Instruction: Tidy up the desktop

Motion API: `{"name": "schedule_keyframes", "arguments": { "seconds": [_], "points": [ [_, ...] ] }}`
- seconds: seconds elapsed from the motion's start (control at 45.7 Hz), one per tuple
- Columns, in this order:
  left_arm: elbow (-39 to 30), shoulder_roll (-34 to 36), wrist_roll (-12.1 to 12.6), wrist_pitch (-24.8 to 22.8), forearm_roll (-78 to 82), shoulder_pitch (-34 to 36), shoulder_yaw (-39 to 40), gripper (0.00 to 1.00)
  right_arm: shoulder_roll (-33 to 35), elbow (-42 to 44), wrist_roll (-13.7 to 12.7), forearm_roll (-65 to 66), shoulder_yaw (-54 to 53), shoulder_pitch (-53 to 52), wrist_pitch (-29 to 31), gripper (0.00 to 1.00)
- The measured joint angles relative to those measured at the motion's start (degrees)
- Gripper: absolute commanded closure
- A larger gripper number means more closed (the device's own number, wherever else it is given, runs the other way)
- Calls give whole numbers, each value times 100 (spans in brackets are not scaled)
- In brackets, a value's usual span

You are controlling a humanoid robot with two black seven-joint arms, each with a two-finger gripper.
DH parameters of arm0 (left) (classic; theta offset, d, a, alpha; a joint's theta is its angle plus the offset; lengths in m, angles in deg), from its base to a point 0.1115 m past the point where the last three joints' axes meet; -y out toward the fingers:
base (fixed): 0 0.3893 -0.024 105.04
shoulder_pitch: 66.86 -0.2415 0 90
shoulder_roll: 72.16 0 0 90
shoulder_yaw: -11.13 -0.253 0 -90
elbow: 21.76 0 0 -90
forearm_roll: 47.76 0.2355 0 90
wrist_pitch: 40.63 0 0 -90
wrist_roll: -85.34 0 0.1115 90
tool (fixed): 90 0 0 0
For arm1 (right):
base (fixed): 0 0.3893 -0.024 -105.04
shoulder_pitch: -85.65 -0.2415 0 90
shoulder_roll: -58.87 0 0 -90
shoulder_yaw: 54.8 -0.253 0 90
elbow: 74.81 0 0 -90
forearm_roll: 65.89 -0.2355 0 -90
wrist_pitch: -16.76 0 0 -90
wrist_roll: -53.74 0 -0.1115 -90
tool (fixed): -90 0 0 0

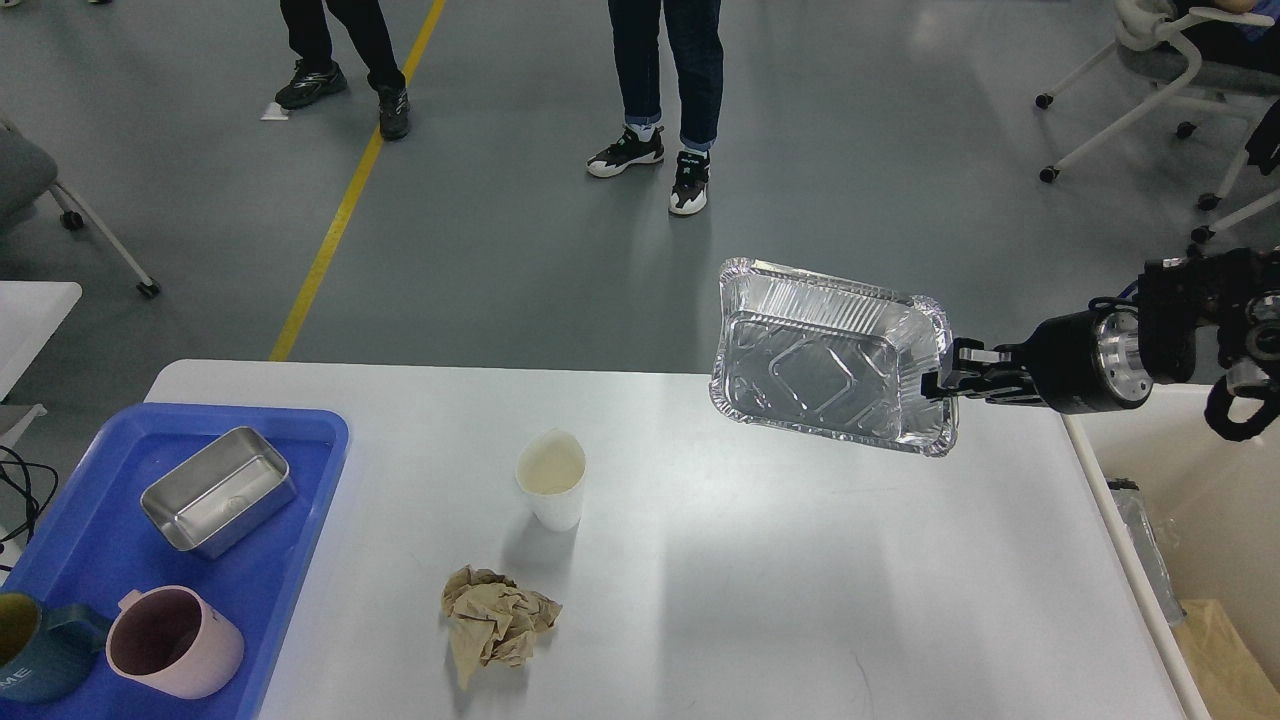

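The white desktop (760,590) fills the lower middle of the head view. My right gripper (945,380) reaches in from the right and is shut on the right rim of a shiny foil tray (830,355), holding it tilted in the air above the desktop's far right corner. A white paper cup (550,478) stands upright at the middle of the desktop. A crumpled brown paper ball (495,618) lies in front of the cup. My left gripper is out of view.
A blue tray (80,520) at the left holds a steel box (217,488), a pink mug (172,643) and a dark teal mug (35,660). A cream-white bin (1200,500) stands beside the desktop's right edge. People's legs and office chairs stand on the grey floor beyond.
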Motion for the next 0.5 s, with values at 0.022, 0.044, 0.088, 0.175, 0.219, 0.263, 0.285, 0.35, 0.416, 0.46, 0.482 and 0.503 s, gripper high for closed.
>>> {"name": "schedule_keyframes", "arguments": {
  "seconds": [0.022,0.044,0.088,0.175,0.219,0.263,0.285,0.35,0.416,0.46,0.482,0.503],
  "points": [
    [0,-4,-3,3,0,0,0,3,0,0,0,0,0,2,0,100],
    [0,-9,-8,5,0,0,0,3,0,0,0,0,0,5,0,100],
    [0,-12,-11,7,0,0,0,3,-4,0,0,0,0,10,0,100],
    [30,-16,-12,16,10,4,0,3,-24,0,0,0,0,17,1,100],
    [40,-26,-12,6,15,6,0,3,-34,0,0,0,0,18,1,100],
    [47,-48,-12,-8,18,8,0,3,-40,0,0,0,0,18,1,100],
    [52,-69,-10,-9,18,13,0,3,-42,0,0,0,0,19,1,100],
    [80,-164,25,19,18,44,19,3,-50,0,0,0,0,19,0,100],
    [103,-303,61,42,20,115,29,3,-52,0,-2,0,0,19,-4,100],
    [119,-417,93,53,32,209,30,3,-53,-2,-4,0,0,19,-6,100],
    [122,-468,107,54,42,259,30,3,-53,-5,-5,0,0,19,-6,100],
    [126,-514,118,54,60,310,30,3,-53,-6,-5,0,0,19,-7,100]
  ]
}}
